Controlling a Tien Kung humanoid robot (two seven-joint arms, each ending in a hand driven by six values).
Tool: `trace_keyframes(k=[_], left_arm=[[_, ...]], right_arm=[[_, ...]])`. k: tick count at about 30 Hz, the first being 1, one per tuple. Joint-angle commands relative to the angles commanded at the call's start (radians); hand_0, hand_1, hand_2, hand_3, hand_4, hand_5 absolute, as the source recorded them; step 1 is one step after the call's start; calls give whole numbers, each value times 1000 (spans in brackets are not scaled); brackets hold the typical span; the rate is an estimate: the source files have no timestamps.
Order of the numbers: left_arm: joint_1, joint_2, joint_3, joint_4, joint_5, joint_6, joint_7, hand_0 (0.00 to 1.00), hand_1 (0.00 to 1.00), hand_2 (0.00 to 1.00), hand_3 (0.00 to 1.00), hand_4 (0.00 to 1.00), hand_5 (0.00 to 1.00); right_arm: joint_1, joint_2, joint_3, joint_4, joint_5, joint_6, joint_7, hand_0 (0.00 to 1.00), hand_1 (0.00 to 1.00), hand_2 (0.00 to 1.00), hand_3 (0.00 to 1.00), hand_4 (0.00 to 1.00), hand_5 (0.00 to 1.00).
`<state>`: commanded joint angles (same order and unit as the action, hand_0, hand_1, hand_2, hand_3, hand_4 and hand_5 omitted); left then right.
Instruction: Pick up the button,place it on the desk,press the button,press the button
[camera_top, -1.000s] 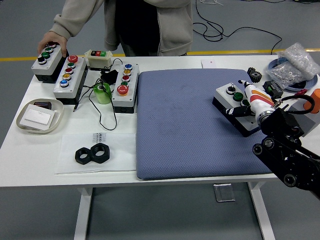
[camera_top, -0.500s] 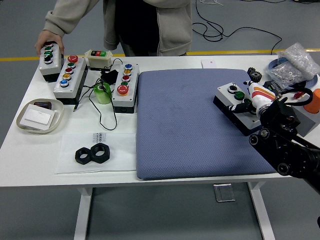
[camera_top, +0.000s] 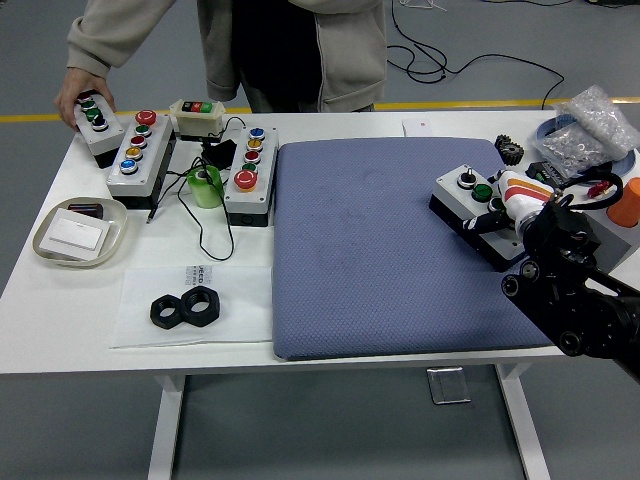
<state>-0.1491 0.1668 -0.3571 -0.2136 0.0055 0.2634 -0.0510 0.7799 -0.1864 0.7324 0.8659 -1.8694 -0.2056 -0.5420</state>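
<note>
Person's hand (camera_top: 78, 95) turned button box (camera_top: 97, 126).

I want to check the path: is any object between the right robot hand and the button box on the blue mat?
Nothing visible. The right robot hand is already on the button box lying on the blue mat.

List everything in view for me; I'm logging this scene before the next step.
button box: one, grey, mat's right edge, in right hand.
button boxes: four, grey or cream, far left.
mat: one, blue, centre.
nuts: two, black, near left.
tray: one, cream, left.
tape roll: one, green, among boxes.
bag: one, clear, far right.
person's hand: on leftmost box.
right hand: white, shut on box.
</note>
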Motion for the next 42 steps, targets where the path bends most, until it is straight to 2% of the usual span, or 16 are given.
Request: trace_keyframes(k=[5,6,8,12,13,19,23,24,27,36,37,42], left_arm=[[0,0,2,0,-5,0,-2,706,825,849,819,621,998],[0,0,3,1,-6,0,-2,707,825,848,819,621,998],[0,0,3,1,-6,0,-2,707,825,848,819,621,998],[0,1,5,1,-10,-1,-3,707,825,848,819,621,998],[0,1,6,1,-10,-1,-4,708,825,849,819,622,998],[1,0,4,1,-9,-1,-3,708,825,849,819,622,998],[1,0,1,1,-5,0,-2,708,825,849,819,622,998],[2,0,1,1,-5,0,-1,713,825,848,819,624,998],[3,-1,-1,1,-2,0,0,713,825,848,819,624,998],[6,-2,-6,1,8,1,3,718,825,849,819,623,998],[7,-2,-8,0,10,1,3,718,826,849,819,623,998],[10,-2,-11,0,15,1,5,718,826,849,819,623,998]], right_arm=[[-7,-42,-38,46,1,-12,56,530,397,455,633,838,127],[-8,-54,-47,59,3,-12,74,498,383,434,595,775,64],[-10,-74,-61,83,9,-10,112,498,383,434,595,775,64],[-15,-137,-108,157,39,-4,244,498,383,434,595,775,64],[-15,-154,-121,177,39,-4,281,497,380,433,582,722,46],[2,-244,-205,287,-33,8,509,506,391,439,588,709,26],[19,-268,-245,319,-66,18,639,506,391,439,588,709,26],[28,-274,-265,327,-76,37,669,517,405,450,616,708,18],[37,-279,-292,336,-86,63,695,517,405,450,616,708,18],[33,-268,-307,322,-70,90,704,524,413,453,624,705,7],[32,-266,-306,315,-66,98,703,544,431,470,676,711,3],[28,-265,-299,303,-74,133,703,544,431,470,676,711,3]])
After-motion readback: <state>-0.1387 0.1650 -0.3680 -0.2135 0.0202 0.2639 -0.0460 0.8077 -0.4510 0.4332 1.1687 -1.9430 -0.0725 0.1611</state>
